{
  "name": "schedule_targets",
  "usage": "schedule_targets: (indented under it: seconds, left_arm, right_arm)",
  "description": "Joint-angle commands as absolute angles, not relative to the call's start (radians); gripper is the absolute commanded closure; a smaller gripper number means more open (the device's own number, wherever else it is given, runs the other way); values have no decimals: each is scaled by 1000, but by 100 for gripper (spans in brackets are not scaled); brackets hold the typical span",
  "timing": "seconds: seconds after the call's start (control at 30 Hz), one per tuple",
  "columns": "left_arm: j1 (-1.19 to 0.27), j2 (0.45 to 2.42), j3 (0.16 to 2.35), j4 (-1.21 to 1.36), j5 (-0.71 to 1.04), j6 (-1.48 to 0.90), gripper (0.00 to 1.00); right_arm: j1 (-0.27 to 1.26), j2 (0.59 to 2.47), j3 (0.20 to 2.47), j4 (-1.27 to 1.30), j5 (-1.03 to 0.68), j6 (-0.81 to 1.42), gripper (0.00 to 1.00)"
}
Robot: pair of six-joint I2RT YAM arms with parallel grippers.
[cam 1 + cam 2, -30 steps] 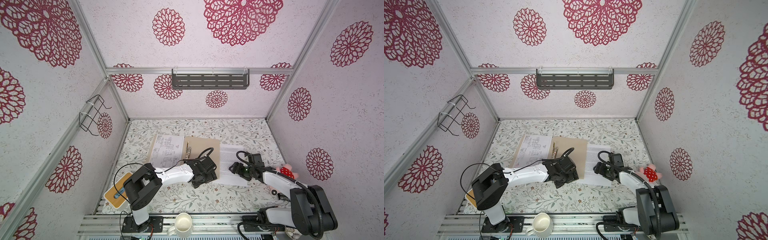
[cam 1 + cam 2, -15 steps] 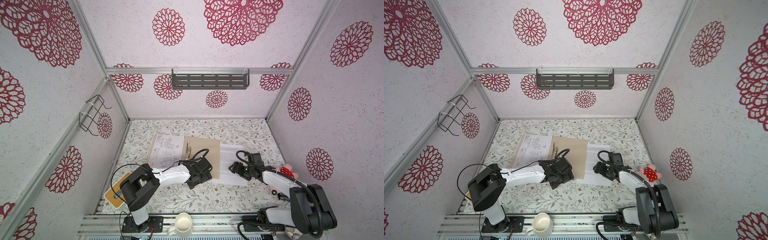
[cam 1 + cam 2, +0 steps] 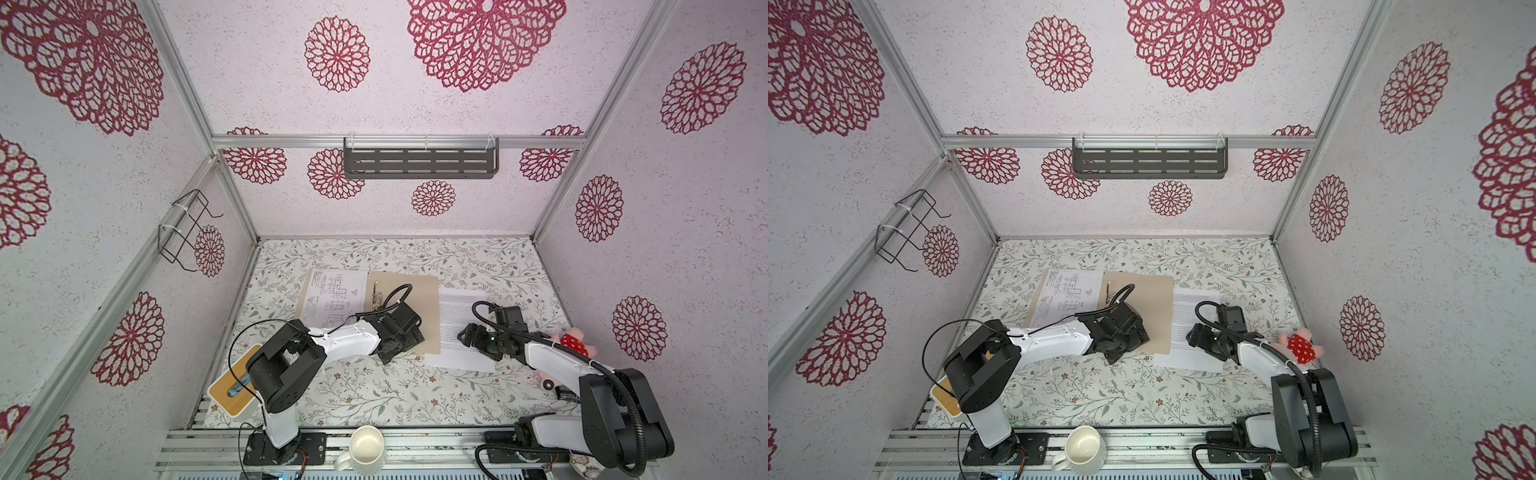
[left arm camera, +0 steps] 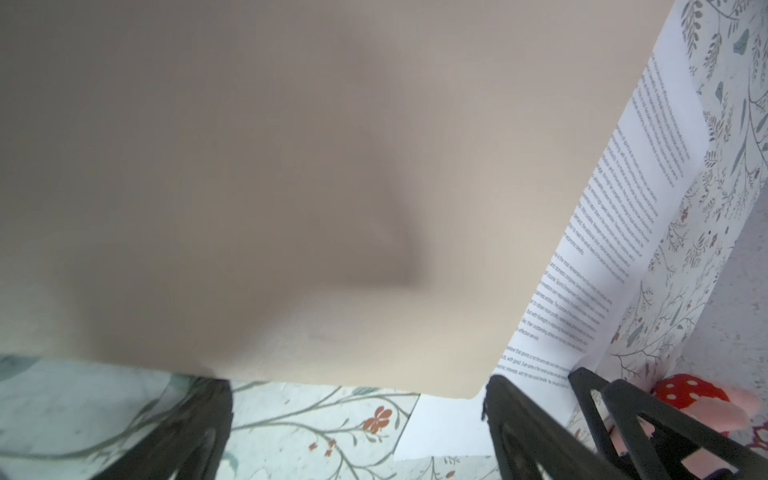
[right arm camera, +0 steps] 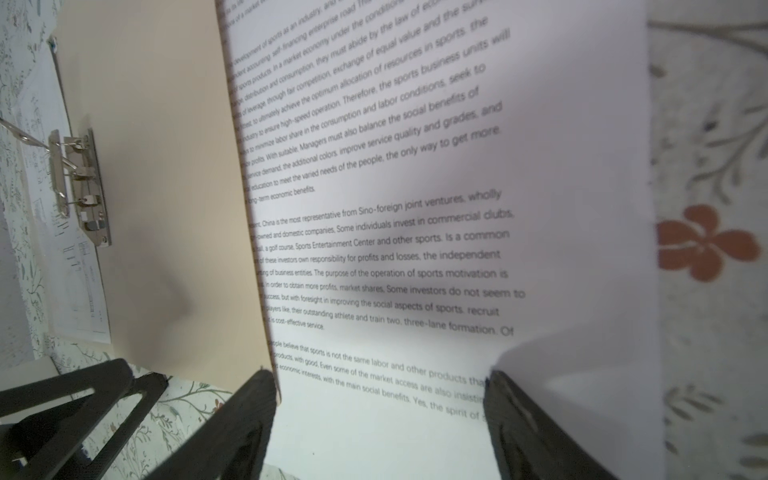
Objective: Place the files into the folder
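Currently the left claw (image 4: 355, 388) gapes over the flat beige cardboard folder (image 3: 419, 291); the right claw (image 5: 380, 376) gapes over the white printed-text paper sheet (image 3: 461, 320).

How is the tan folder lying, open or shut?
Open: the folder lies spread flat, its inner metal clip bare, and the drawing sheet rests on one half.

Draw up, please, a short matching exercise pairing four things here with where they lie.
1 drawing sheet
2 text sheet
3 mug
4 plush toy

A on the front rail
B beside the right arm
C on the folder, left of its clip
D right of the folder, under the right pincer

Pairs: 1-C, 2-D, 3-A, 4-B
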State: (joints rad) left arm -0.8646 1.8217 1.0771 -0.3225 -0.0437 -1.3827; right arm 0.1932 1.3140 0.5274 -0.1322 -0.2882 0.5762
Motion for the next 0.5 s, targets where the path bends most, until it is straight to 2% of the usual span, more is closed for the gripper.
schedule_targets:
  seconds: [0.0,0.47]
  left_arm:
    - [-839,1869,1076,-321,-59,-1364,2]
    - [-787,1942,1217,-365,-31,-1282,2]
  right_arm:
    - [190,1339,479,-266,-204,568,18]
    - [190,1316,466,-274,-217,568,17]
